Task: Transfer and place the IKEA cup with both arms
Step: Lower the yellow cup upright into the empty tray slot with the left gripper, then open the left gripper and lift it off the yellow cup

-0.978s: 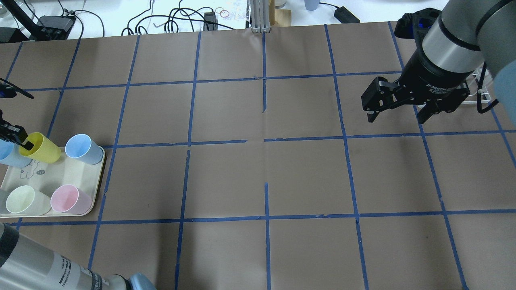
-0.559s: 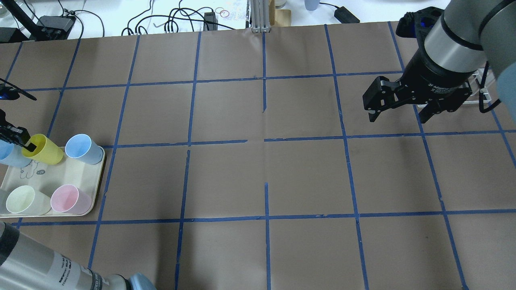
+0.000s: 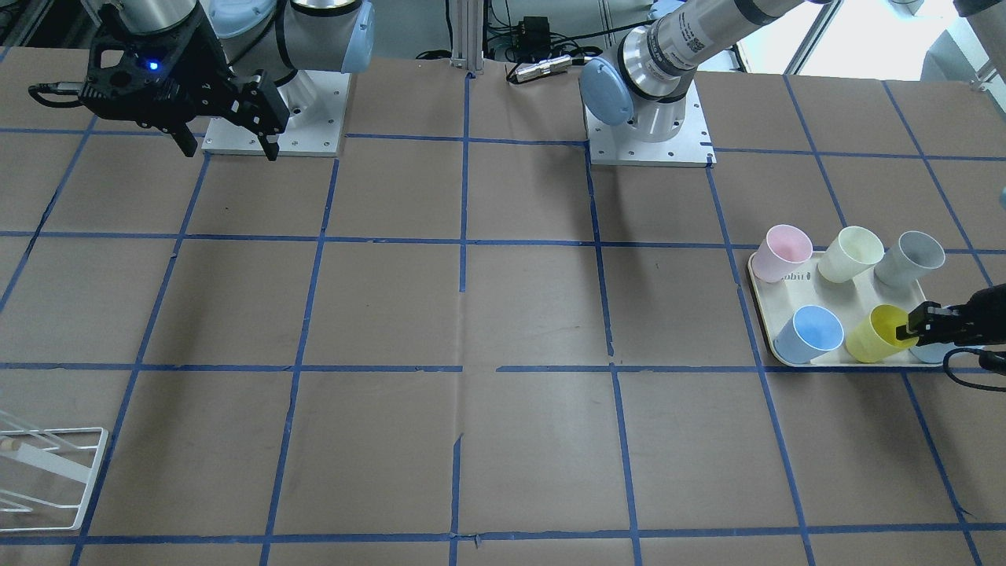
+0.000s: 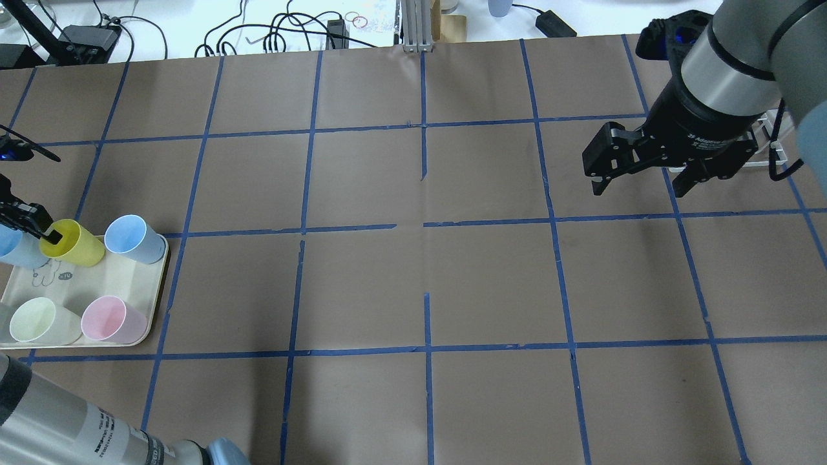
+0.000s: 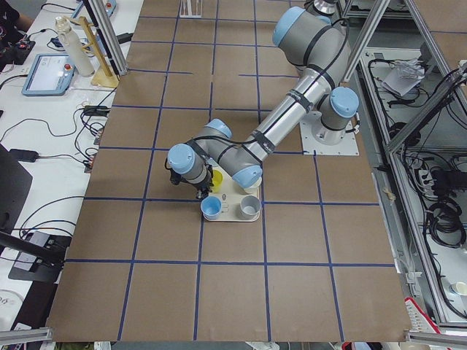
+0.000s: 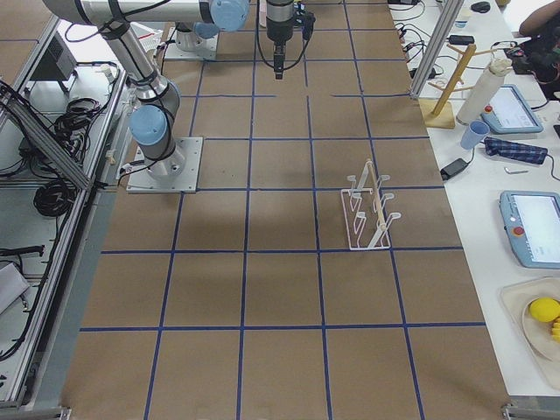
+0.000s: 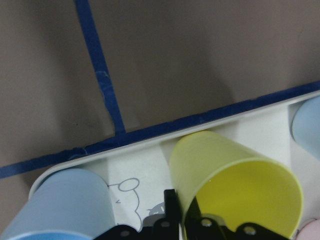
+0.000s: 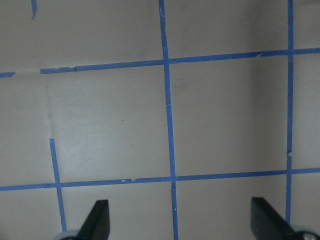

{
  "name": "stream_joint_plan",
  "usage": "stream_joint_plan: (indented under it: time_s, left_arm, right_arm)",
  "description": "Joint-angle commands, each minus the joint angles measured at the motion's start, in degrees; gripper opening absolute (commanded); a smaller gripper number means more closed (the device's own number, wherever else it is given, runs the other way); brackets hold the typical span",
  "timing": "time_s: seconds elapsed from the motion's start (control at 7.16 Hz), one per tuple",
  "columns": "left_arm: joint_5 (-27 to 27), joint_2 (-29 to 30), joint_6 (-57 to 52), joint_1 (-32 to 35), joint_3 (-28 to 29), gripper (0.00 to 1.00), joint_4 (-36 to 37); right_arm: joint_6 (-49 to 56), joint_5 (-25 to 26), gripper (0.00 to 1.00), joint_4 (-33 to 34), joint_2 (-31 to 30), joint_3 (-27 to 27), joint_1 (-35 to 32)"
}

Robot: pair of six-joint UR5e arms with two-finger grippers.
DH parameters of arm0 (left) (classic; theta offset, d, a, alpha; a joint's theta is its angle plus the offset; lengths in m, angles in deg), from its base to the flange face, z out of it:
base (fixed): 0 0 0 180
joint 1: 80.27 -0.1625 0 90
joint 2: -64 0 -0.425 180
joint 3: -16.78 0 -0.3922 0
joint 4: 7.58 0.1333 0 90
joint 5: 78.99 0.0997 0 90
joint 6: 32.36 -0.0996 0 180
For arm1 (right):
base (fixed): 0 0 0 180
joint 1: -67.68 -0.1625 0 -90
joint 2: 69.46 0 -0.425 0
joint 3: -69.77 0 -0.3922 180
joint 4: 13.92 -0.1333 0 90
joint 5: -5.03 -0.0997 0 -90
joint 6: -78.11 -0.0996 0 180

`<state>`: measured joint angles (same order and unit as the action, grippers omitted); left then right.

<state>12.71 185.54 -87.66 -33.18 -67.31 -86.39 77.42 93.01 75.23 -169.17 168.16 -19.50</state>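
The bright yellow IKEA cup [image 4: 76, 245] is at the far edge of the cream tray [image 4: 97, 278] at the table's left end, tilted. My left gripper [image 4: 48, 236] is opening at its rim wall, one finger inside and one outside, as the left wrist view shows on the cup [image 7: 235, 185] and the gripper [image 7: 182, 220]. The front view shows the cup [image 3: 876, 334] and the left gripper [image 3: 912, 328] too. My right gripper [image 4: 637, 190] is open and empty, above the table at the far right; it also shows in the front view [image 3: 232, 151] and the right wrist view [image 8: 181, 222].
On the tray stand a blue cup [image 4: 132, 237], a pink cup [image 4: 110, 318], a pale cream cup [image 4: 39, 320], another blue cup [image 4: 16, 248] and a grey cup [image 3: 912, 258]. A white wire rack [image 3: 39, 472] stands at the right end, behind the right gripper.
My left gripper and the yellow cup have shifted a little to the right over the tray. The right gripper has barely moved.
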Motion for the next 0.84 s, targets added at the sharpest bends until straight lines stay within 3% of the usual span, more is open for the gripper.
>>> stream_joint_plan:
  time_s: [0.0,0.28,0.42,0.7]
  left_arm:
    - [-0.55,-2.96,3.86,2.03,2.42,0.45,-4.47]
    - [-0.64,-8.31,20.65,12.10,11.88,0.53,-18.93]
    - [-0.38,-10.60,30.25,18.94,14.80,0.66,-23.45]
    - [-0.29,-14.65,46.71,32.92,15.01,0.90,-23.32]
  right_arm:
    - [-0.02,0.00,1.00,-0.12,0.13,0.22,0.00]
    - [-0.02,0.00,1.00,-0.12,-0.05,0.49,0.00]
    - [-0.02,0.18,1.00,-0.20,-0.14,0.49,0.00]
    - [-0.11,0.35,1.00,-0.12,-0.66,0.31,0.00]
